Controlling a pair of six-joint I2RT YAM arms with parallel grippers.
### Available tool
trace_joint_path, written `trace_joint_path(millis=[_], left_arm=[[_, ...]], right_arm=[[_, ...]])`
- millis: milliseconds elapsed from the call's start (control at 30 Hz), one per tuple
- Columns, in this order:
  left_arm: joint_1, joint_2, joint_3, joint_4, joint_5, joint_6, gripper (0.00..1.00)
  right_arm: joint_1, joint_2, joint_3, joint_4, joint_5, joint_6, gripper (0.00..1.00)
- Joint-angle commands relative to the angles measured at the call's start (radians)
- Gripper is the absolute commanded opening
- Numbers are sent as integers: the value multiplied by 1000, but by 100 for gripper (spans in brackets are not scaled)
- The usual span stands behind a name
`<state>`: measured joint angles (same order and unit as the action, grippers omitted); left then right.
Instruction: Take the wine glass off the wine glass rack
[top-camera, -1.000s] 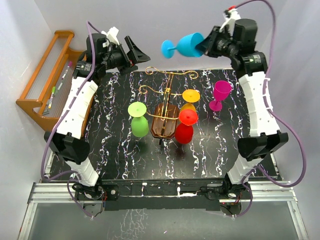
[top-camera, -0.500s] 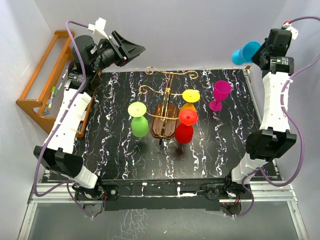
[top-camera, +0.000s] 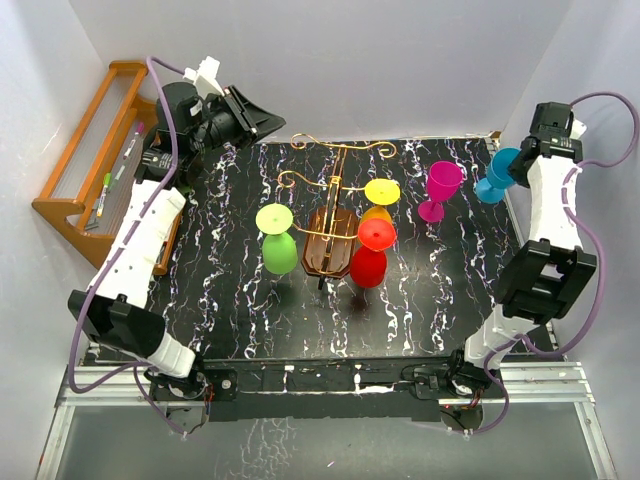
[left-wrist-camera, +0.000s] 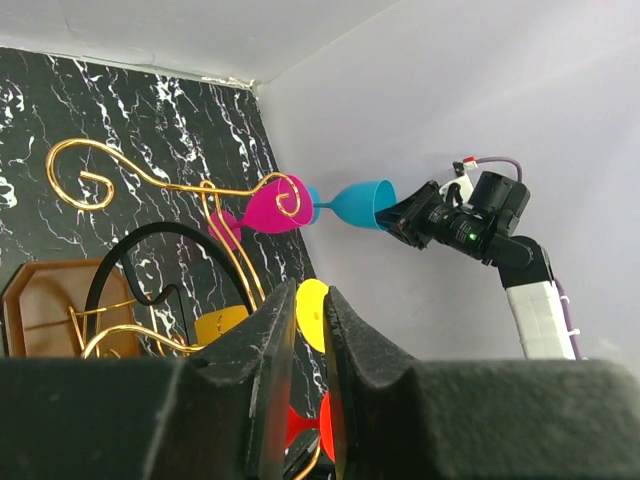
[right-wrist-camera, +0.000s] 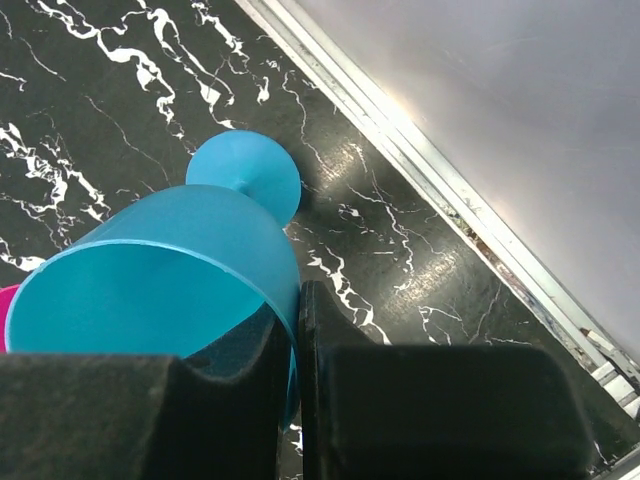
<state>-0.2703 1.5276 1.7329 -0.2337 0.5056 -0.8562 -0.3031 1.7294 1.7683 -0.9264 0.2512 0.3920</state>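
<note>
The wine glass rack (top-camera: 328, 252) stands mid-table on its dark brown base, its gold wire scrolls (left-wrist-camera: 90, 160) curling above. A green glass (top-camera: 277, 240), a red one (top-camera: 369, 252) and a yellow one (top-camera: 380, 198) hang upside down from it. My right gripper (top-camera: 515, 170) (right-wrist-camera: 297, 300) is shut on the rim wall of a blue wine glass (top-camera: 493, 180) (right-wrist-camera: 180, 260), upright, low over the mat's right edge. Whether its foot (right-wrist-camera: 243, 175) touches the mat I cannot tell. My left gripper (top-camera: 268, 118) (left-wrist-camera: 310, 295) hovers high at the back left, shut to a thin slit, holding nothing.
A magenta glass (top-camera: 440, 190) stands upright on the mat right of the rack, close to the blue one. An orange-brown slatted shelf (top-camera: 95, 170) with pens sits off the left side. A metal rail (right-wrist-camera: 450, 200) and grey walls bound the mat.
My right arm swung the blue glass from the back centre out to the right and down beside the magenta glass. The left gripper's jaws closed from wide open.
</note>
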Motion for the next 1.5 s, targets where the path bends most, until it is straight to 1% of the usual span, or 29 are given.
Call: trace_joint_path(millis=[0,133,167,267,467,667,800,867,900,933,967,1000,1067,1133,1167,1233,1267,1300,1333,1367,1400,1467], left_arm=[[1,-69,-7,4,-5,19,17],[1,-68,-9,-8,-2,30,18],[2,-71,-12,-11,-3,33,20],[3,-78,-22,-25,-12,43,24],[4,-88,-42,-42,-18,55,26],[4,-88,-57,-42,-13,49,30],[4,-83,-55,-41,-10,47,35],[4,-77,-55,-37,-6,40,46],[4,-74,-55,-35,-5,34,56],[5,-71,-57,-27,1,25,68],[4,-68,-62,-16,9,14,90],[4,-65,-66,-1,18,0,96],[5,-59,-77,34,30,-36,97],[4,-58,-87,95,43,-65,97],[5,-57,-93,125,57,-82,97],[4,-48,-108,207,93,-124,97],[6,-46,-118,249,109,-150,97],[6,-46,-135,298,121,-194,97],[9,-45,-154,343,130,-228,95],[10,-44,-173,386,142,-253,91],[11,-40,-181,398,149,-272,87],[14,-34,-181,372,151,-275,79]], right_arm=[[-10,10,-12,37,-78,2,8],[-10,63,-39,41,-125,8,9],[-10,68,-47,47,-134,8,10],[-10,82,-59,59,-139,11,10],[-10,113,-63,57,-155,6,15],[-10,112,-37,51,-177,-1,30],[-8,78,24,33,-203,-2,33],[-6,61,91,-2,-213,-3,34],[-3,49,127,-21,-212,-3,34],[0,38,165,-43,-208,-4,35],[4,27,200,-64,-204,-2,35],[10,23,238,-87,-204,1,35],[22,-33,278,-106,-238,15,36],[38,-76,285,-97,-337,38,36],[44,-102,268,-74,-428,58,37],[51,-159,194,1,-716,134,38],[66,-181,145,45,-824,174,39],[95,-196,109,75,-897,205,40],[133,-200,93,78,-935,217,40],[179,-193,98,45,-941,209,40],[221,-181,114,2,-931,194,40],[278,-173,123,-60,-926,175,40]])
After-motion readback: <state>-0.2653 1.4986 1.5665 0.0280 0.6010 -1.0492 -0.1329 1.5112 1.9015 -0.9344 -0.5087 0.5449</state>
